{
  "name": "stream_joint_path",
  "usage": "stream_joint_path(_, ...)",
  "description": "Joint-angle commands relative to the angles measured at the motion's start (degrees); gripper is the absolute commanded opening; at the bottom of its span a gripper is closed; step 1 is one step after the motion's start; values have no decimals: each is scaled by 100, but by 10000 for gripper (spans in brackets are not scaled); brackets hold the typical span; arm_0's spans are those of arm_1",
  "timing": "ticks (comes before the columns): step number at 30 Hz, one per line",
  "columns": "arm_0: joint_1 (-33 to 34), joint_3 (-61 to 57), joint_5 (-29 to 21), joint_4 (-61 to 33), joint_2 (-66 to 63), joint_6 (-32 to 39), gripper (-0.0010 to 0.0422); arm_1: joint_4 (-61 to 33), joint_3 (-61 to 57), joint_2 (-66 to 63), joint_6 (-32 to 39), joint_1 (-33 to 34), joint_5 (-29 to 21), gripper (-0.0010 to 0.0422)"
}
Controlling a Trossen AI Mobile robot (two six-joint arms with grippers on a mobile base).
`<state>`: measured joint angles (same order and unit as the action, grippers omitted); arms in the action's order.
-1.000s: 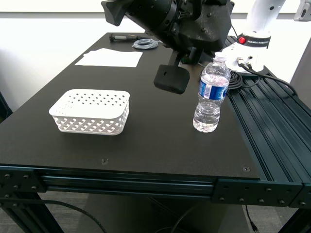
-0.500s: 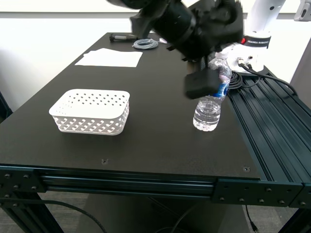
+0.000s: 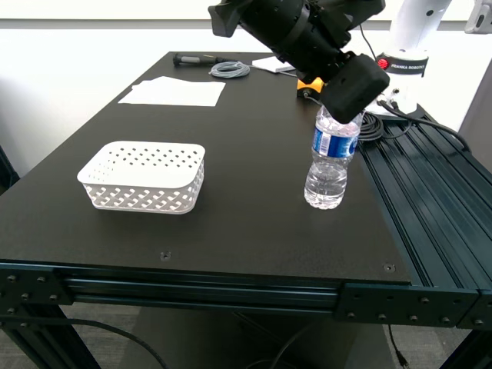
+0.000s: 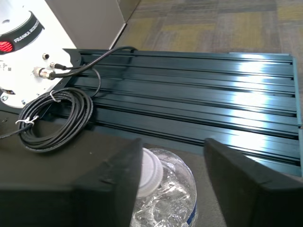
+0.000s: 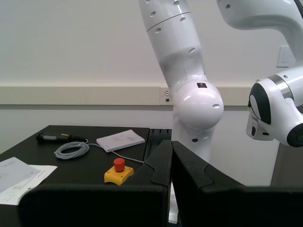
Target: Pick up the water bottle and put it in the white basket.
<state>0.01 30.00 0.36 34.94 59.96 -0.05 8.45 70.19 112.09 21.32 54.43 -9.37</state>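
- My first gripper [image 4: 173, 165] hangs over the water bottle [image 3: 331, 157], jaws spread, one finger [image 4: 120, 182] beside the white cap [image 4: 150, 172]; nothing is gripped
- The water bottle stands upright on the black table [image 3: 254, 223], toward the exterior view's right; the white basket [image 3: 144, 177] sits well apart, toward that view's left
- My second gripper [image 5: 171, 163] has its fingers pressed together, holding nothing

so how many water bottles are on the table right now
1. The water bottle stands upright toward the exterior view's right, apart from the white basket, with my first gripper open around its cap. None shows elsewhere.
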Motion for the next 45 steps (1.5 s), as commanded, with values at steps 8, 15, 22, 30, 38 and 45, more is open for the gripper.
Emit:
stream_joint_path(8,-2,4,-2,17,-2,0,1,-63,-4,11,-39,-114,739,343)
stream_joint_path(15,0,4,0,17,-2,-2,1,-63,236,7,-118,-138,356,174)
stream_joint_path(22,-2,4,-2,17,-2,0,1,-225,407,13,-122,-229,247,244)
stream_joint_path(30,0,4,0,17,-2,0,1,-13,81,20,-153,-293,247,316)
stream_joint_path(38,0,4,0,-48,-2,-2,1,291,85,610,-658,-313,-538,188)
stream_joint_path(45,0,4,0,-90,-2,0,1,706,293,1058,-916,-302,-918,319)
